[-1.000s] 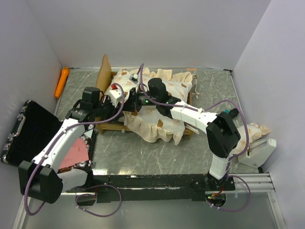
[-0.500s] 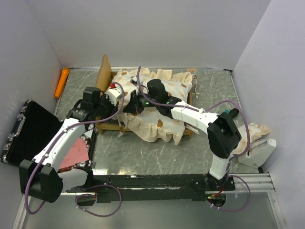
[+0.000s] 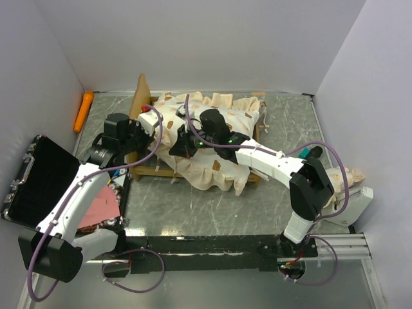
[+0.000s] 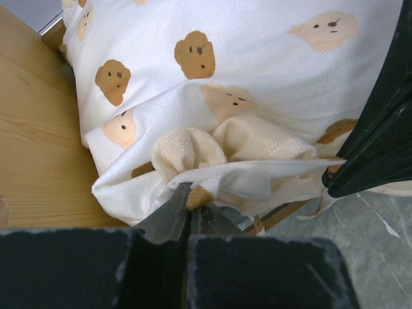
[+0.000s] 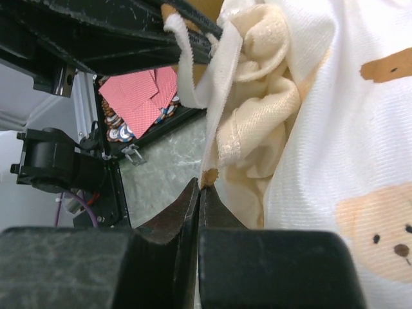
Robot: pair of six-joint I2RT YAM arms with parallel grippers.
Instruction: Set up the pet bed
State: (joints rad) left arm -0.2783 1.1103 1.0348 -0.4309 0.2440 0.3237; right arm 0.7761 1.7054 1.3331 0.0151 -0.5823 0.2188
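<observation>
1. Room: I see plain white walls (image 3: 193, 45) boxing in three sides, smooth and matte.
2. Table (image 3: 193, 206): a flat grey slab with pale marbled veins and a slight sheen.
3. Black case (image 3: 38, 180): hard shell lying open at the far left edge. I see red cards (image 3: 100, 209) in the half nearer the arms.
4. Pet bed: it sits at the back centre of the table.
   - The frame (image 3: 151, 168) is light wood with a visible straight grain.
   - The headboard (image 3: 140, 96) is tall, thin and curved, and stands at the left end.
5. Mattress (image 3: 238, 119): soft cream cloth printed with brown and tan bear faces. It lies rumpled across the frame and spills over the near rail onto the table.
   - Its ruffle (image 4: 193, 148) is thicker, nubbly cream fabric, bunched in folds.
6. White holder (image 3: 351, 206): boxy, at the right edge, with a cream stuffed piece (image 3: 347, 174) just behind it.
7. Orange carrot-shaped thing (image 3: 83, 111): it lies against the left wall, well apart from the bed.
8. Left gripper (image 4: 188, 196): black fingers pressed together, nipping the mattress hem at the near left corner.
9. Right gripper (image 5: 198, 190): jaws together just beside the left one. The ruffle's lower edge touches the tips, and I cannot tell whether it is caught.
</observation>
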